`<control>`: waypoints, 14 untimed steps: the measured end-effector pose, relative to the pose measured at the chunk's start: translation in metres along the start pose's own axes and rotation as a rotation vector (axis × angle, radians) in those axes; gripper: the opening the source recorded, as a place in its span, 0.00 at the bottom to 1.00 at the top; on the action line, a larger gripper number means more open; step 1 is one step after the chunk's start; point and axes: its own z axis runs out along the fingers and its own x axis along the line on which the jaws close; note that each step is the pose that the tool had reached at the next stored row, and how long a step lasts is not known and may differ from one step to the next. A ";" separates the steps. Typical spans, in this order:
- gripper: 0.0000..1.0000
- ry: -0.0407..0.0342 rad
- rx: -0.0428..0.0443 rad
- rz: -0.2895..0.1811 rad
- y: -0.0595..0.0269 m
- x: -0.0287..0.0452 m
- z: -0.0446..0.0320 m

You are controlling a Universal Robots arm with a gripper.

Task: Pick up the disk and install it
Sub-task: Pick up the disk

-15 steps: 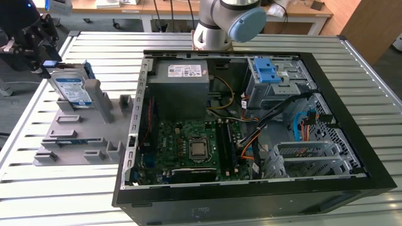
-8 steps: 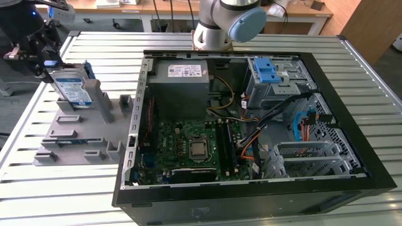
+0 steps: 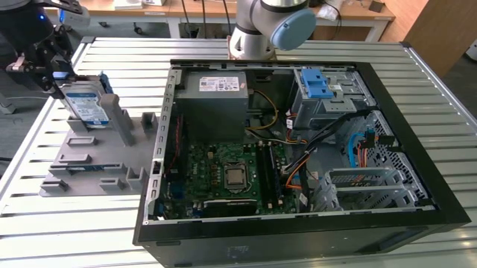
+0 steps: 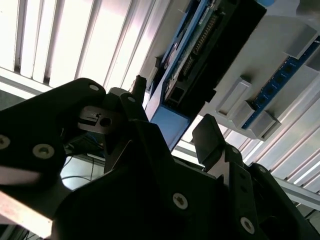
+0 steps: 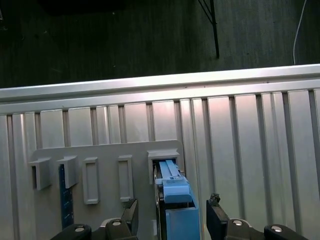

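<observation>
The disk (image 3: pixel 86 106) stands on edge in a slot of the grey holder plate (image 3: pixel 97 162) at the exterior view's left, its silver body and white-and-blue label facing the camera, its blue carrier around the rim. My gripper (image 3: pixel 61 82) hangs at its upper end. In both wrist views the two black fingers (image 5: pixel 215 216) straddle the blue carrier end (image 5: pixel 174 197) with a gap on each side. The gripper (image 5: pixel 172 216) is open around the disk (image 4: pixel 170 125), and the gripper (image 4: pixel 175 112) does not press on it.
An open black computer case (image 3: pixel 417 139) lies to the exterior view's right of the holder, with a grey power supply (image 3: pixel 216 92), motherboard (image 3: pixel 231 173) and a blue-latched drive bay (image 3: pixel 316 84). The arm's base (image 3: pixel 261 28) stands behind it. Everything rests on a slatted metal table (image 3: pixel 75 234).
</observation>
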 end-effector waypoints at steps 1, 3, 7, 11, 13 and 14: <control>0.65 0.0000 0.0001 0.000 0.0002 -0.0007 0.0009; 0.65 -0.0007 0.0001 -0.003 0.0008 -0.0014 0.0031; 0.65 -0.0009 -0.0009 -0.026 0.0009 -0.0019 0.0064; 0.65 -0.0006 -0.0014 -0.033 0.0011 -0.0019 0.0068; 0.65 -0.0007 -0.0011 -0.033 0.0011 -0.0019 0.0070; 0.65 -0.0008 -0.0011 -0.034 0.0011 -0.0019 0.0070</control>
